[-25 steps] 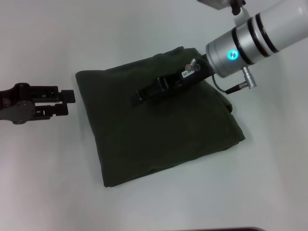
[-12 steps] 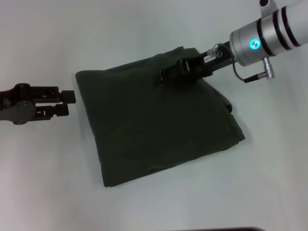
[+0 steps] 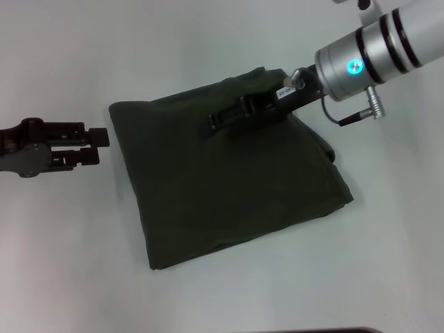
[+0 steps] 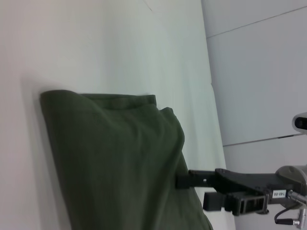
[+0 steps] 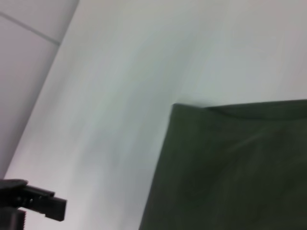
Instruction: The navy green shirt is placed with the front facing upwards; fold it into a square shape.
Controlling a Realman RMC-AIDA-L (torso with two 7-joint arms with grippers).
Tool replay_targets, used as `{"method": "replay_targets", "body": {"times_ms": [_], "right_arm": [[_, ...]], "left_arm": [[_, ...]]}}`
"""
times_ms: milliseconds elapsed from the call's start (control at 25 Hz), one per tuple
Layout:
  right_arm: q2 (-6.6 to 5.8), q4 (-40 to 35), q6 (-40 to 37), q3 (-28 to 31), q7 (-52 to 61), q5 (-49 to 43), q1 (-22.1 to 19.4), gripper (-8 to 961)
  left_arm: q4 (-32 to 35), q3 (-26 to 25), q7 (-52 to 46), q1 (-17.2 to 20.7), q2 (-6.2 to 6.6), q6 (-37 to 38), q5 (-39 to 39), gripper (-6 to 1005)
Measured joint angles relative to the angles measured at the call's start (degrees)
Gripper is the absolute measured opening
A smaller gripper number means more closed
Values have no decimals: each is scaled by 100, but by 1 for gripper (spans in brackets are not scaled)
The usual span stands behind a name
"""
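The navy green shirt [image 3: 229, 187] lies folded into a rough square on the white table, plain green side up, no lettering showing. My right gripper [image 3: 216, 123] hovers over the shirt's far part, fingers pointing left, open and holding nothing. The left wrist view shows it [image 4: 192, 190] just above the cloth [image 4: 120, 163]. My left gripper [image 3: 97, 148] rests off the shirt's left edge, open and empty. It also appears in the right wrist view [image 5: 53, 206], apart from the shirt's corner [image 5: 240, 167].
The white table [image 3: 69, 263] surrounds the shirt on all sides. A dark edge runs along the bottom of the head view. The right arm's silver wrist [image 3: 361, 59] with its cable reaches in from the far right.
The right gripper drew back from the shirt's middle toward the far right, then came a little way left again. The left arm and the shirt stayed still.
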Motion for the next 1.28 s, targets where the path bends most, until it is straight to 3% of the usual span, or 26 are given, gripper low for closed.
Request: {"method": "replay_targets", "body": {"times_ms": [200,600,1120,1280], "right_arm": [[121,0,361,-50,-45,-30,-18,837],[135,21,1012,-31,-57,-268,-173,838],[1,-450,852,481,-35,-305,-397,838],[-110,-468,899,523,-18,-347,-431,838]], "left_arm": [[-4,1,11,1,-9,1,16,584],[13,1,24,43,-15,20,12,584],[-13,0,22,10,4,-7,27,584],[-13,1,20,10,4,-8,27,584]]}}
